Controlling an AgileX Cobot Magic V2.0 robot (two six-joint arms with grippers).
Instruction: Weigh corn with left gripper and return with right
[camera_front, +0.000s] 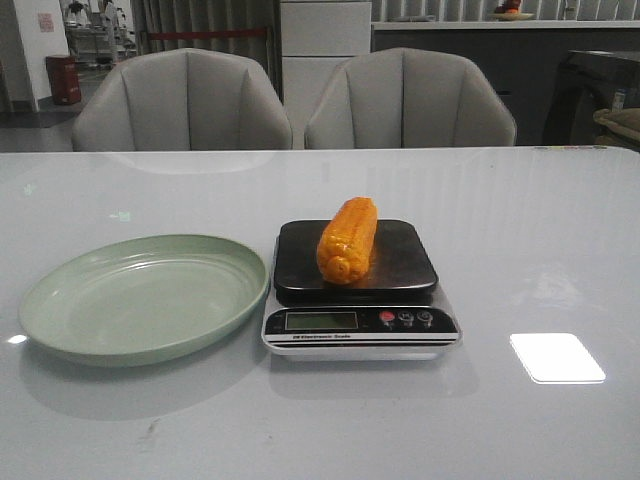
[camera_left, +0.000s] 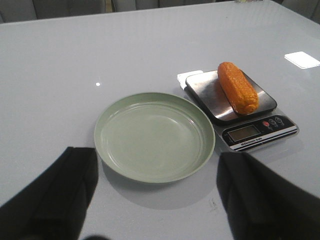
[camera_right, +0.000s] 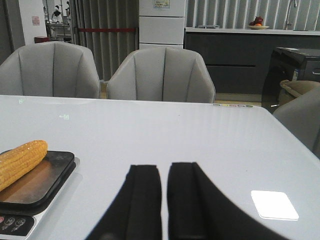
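Observation:
The orange-yellow corn (camera_front: 348, 240) lies on the black platform of the scale (camera_front: 358, 325) at the table's middle; it also shows in the left wrist view (camera_left: 238, 87) and at the edge of the right wrist view (camera_right: 20, 161). Neither gripper shows in the front view. My left gripper (camera_left: 157, 160) is open and empty, its black fingers (camera_left: 60, 195) wide apart, hanging above the table on the near side of the green plate (camera_left: 155, 136). My right gripper (camera_right: 164, 172) is partly open and empty, to the right of the scale (camera_right: 30, 192).
The pale green plate (camera_front: 140, 298) sits empty left of the scale. Two grey chairs (camera_front: 185, 105) stand behind the table's far edge. A bright light patch (camera_front: 556, 357) reflects on the glossy table at the right.

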